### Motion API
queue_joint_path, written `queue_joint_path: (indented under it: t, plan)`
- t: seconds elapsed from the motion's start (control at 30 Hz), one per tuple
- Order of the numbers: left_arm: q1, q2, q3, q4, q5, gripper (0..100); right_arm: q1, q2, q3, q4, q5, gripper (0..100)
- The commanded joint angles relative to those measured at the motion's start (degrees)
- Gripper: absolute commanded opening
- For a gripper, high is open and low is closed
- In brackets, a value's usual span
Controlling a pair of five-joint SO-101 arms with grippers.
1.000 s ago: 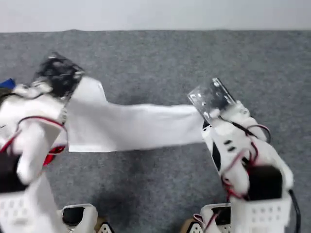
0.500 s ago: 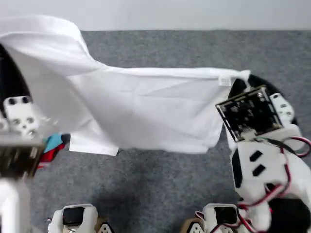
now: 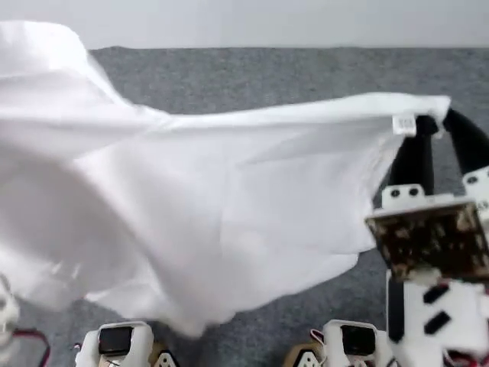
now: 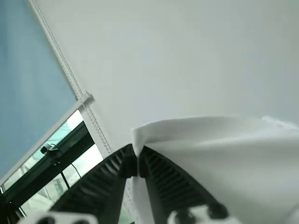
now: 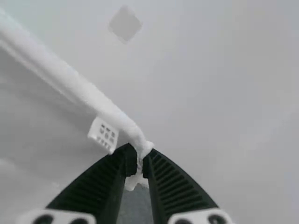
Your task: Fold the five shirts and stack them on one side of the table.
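White shirt [image 3: 214, 214] is up in the air, stretched between both arms over the grey table [image 3: 252, 76]. It covers the table's middle and left side, and its low fold hangs toward the near edge by the arm bases [image 3: 118, 344]. We can't tell if that fold touches the table.

Left gripper [image 4: 137, 161]: jaws together, clamped on a folded corner of the shirt's edge, with cloth coming out between the tips. Right gripper [image 5: 139, 162]: jaws pinched tight on the rolled hem, right beside the small sewn label [image 5: 103, 134]. In the high view that held corner sits over the table's right side, toward the far edge.

Handling, our read:
- Light, thin and fully limp, with no stiffness. It sags between the two pinch points and looks likely to billow on any quick move.
- Not fragile, and slip is the main risk. Each gripper holds a narrow bite of fabric, so a jerk could pull the hem out.
- The hem and seams are the best hold, since the doubled cloth is thicker and gives the jaws something to bite. Single-layer panel would bunch up and slide.
- For laying it down, we'd keep tension across the held edge and lower slowly so it lands flat, not crumpled.
- Fold not started on this one, we'd judge; it's spread open.
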Motion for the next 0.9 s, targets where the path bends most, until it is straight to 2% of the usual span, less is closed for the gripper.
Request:
queue_joint_path:
  t: [0.0, 0.17, 0.37, 0.47, 0.63, 0.73, 0.87]
  plan:
    - [-0.53, 0.18, -4.62, 3.52, -1.23, 0, 1.45, 0.4, -6.07, 6.29, 1.14, 0.9]
    - [-0.62, 0.18, -10.42, 10.2, -3.08, 0, 1.45, 0.4, -11.69, 14.29, 2.9, 0.9]
    - [-0.53, 0.7, -9.45, 17.05, -4.22, 0, 1.45, 1.19, -12.75, 22.81, 3.96, 0.9]
    - [-0.44, 0.62, -1.19, 21.36, -5.54, 0, 1.45, 2.33, -7.21, 23.43, 3.6, 0.9]
    - [-0.09, 0.62, 17.8, 21.71, -6.68, 0, 1.36, 4.35, 9.05, 20.44, 3.52, 0.9]
    - [-0.09, 0.7, 33.1, 15.47, -6.68, 0, 1.27, 4.7, 22.07, 12.35, 3.52, 0.9]
    - [-0.18, 0.62, 54.29, -3.08, -6.68, 0, 1.19, 5.05, 39.65, -3.82, 3.52, 0.9]
